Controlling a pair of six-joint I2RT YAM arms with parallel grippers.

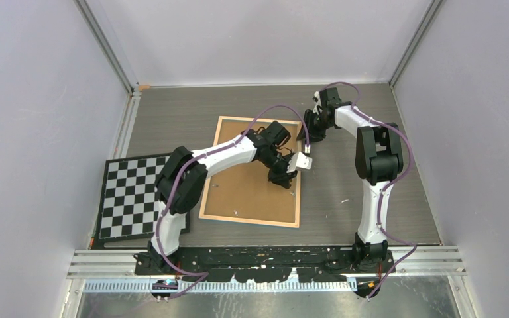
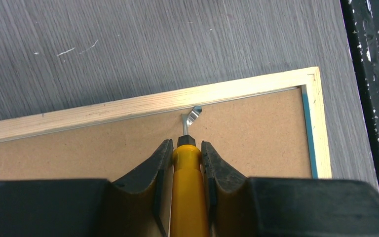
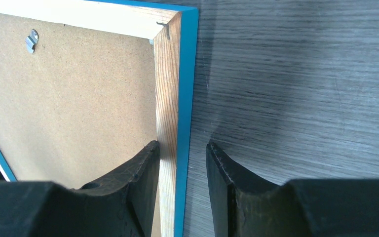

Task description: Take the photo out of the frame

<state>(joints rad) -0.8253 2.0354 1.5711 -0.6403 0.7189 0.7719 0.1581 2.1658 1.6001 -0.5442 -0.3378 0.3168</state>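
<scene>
Pinching a yellow-handled screwdriver (image 2: 190,190) tight in the left tool (image 2: 186,143), with its metal tip at a small metal tab (image 2: 193,114) just ahead of that tool. Straddling the wood rim of the frame (image 1: 248,192), flat and back-up on the grey counter (image 3: 301,89), with the right tool (image 3: 182,148), spread apart and not pinching: one finger (image 3: 135,173) over the brown back, the other outside the blue edge. Off to the left of the left tool, a checkerboard (image 1: 129,195)
</scene>
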